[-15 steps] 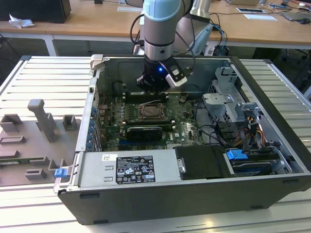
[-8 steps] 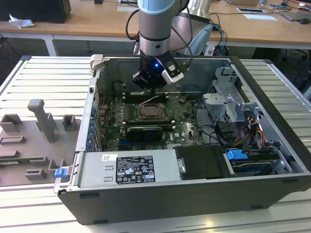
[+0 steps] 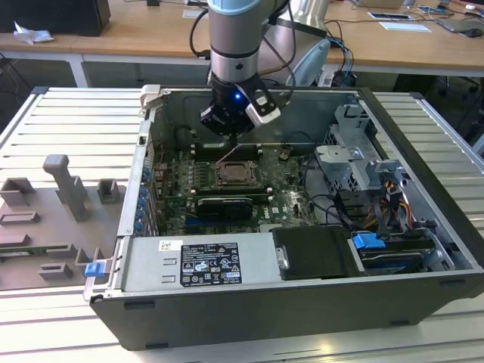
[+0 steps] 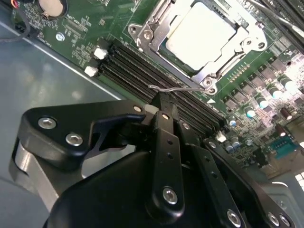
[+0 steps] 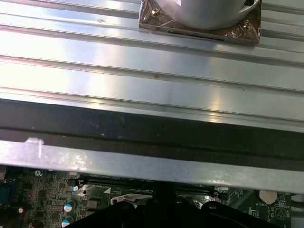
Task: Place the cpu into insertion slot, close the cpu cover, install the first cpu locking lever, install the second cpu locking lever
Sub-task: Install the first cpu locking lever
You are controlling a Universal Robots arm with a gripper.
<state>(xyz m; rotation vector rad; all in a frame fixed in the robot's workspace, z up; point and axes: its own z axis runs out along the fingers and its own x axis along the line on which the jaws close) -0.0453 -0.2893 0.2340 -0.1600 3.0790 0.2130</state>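
Grey fixture blocks (image 3: 64,198): sitting on the ribbed metal table (image 3: 76,121) at the exterior view's left, right beside the open computer case (image 3: 302,302).
Power supply (image 3: 200,261): lying along the near side of the case, its label facing up.
Green circuit board (image 3: 283,198): lying flat on the case floor, beyond the power supply.
Insertion slot (image 3: 237,173): sitting near the middle of the board in the exterior view, just below the arm's tool.
Cpu (image 4: 202,34): resting flat inside the slot in the second wrist view, pale face up.
Cpu cover (image 4: 156,29): lying down around the cpu as a silver frame, the chip showing through its window.
Locking lever (image 4: 178,88): a thin wire rod running beside the socket's edge, over the long memory slots (image 4: 137,66).
Gripper (image 4: 163,102): hanging over the memory slots just beside the socket; jaws are drawn narrow, their tips meeting at the wire lever, and whether they are actually pinching it I cannot tell.
Drive cage (image 3: 355,162): standing at the exterior view's right, with cables trailing beside it.
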